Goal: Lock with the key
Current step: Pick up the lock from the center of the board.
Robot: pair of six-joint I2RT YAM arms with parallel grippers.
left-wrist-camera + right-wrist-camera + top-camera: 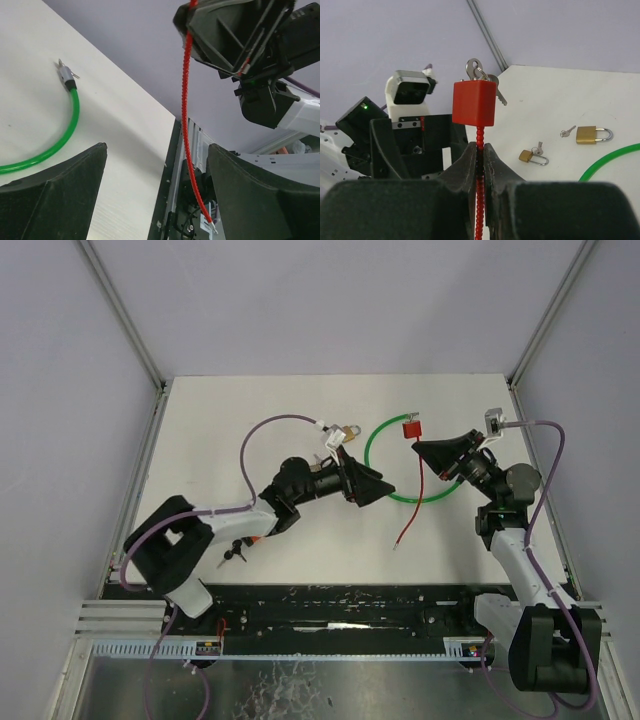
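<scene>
Accordingly, steady red cable point(479, 135) in clamped right hand point(480, 155) just below red lock point(474, 103), then close wide, empty left hand point(157, 150) squarely on cable below it.

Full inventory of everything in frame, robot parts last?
Red cable lock with cube body: 1, red, held above the table by its cable.
Silver keys: one bunch, silver, in the lock's top; more on the table by the brass padlocks.
Green plastic-coated cable: 1, green, looped on table centre.
Brass padlocks: 2, brass, far side of table.
Small dark item: 1, black, beside left arm, unidentifiable.
White table: 1, white.
Left gripper: 1, black, open.
Right gripper: 1, black, shut on the red cable.
</scene>
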